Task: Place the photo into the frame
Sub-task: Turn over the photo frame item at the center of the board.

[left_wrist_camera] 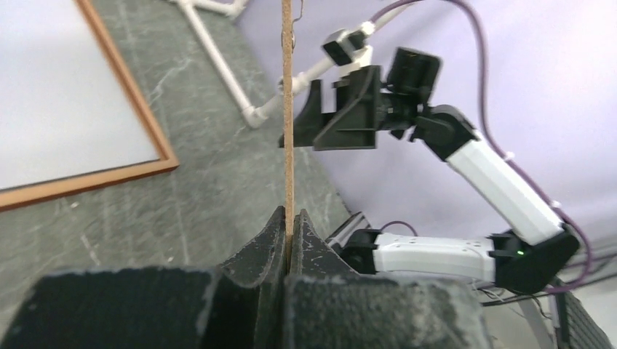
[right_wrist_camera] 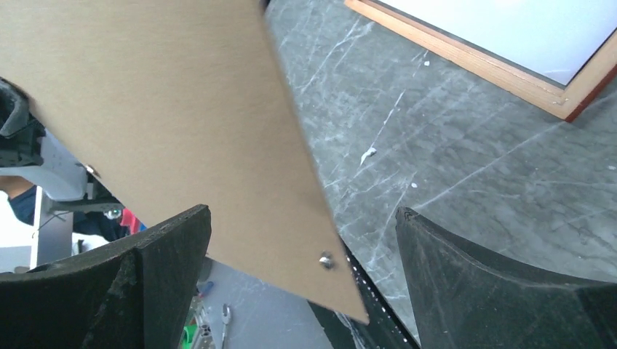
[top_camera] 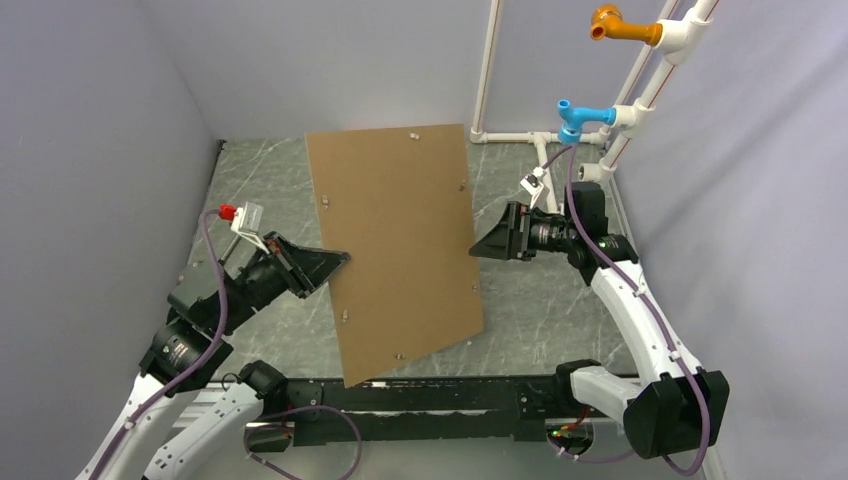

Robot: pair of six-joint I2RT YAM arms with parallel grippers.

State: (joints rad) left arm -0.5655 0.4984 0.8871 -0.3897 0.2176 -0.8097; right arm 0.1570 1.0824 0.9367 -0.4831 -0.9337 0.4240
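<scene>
Your left gripper has its jaws pressed together on the left edge of the brown backing board, holding it lifted above the marbled grey table. Your right gripper sits at the board's right edge with its jaws spread wide, gripping nothing. Small metal tabs dot the board's face. The frame lies flat on the table under the board, hidden from the top camera but clear in both wrist views. A plain pale sheet fills it; whether that is the photo's back you cannot tell.
</scene>
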